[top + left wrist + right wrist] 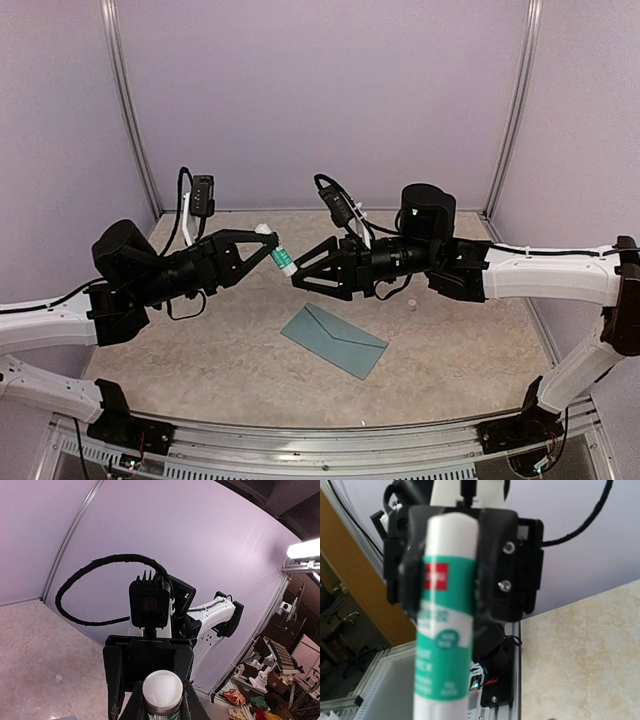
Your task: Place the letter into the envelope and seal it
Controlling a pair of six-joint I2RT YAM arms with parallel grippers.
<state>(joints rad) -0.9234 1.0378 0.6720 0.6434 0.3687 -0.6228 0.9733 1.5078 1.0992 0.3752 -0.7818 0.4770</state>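
Left gripper (268,243) clamps glue stick (283,261); envelope (334,340) flat

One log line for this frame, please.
left hand: shut on glue stick, raised | right hand: at stick's lower end, grip unclear | envelope: flat on table | small white object: on table

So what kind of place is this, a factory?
More likely a robot lab. The work happens in a little test booth: a table with plain lilac walls on metal posts. Past the booth, the left wrist view shows cluttered workbenches under a strip light.
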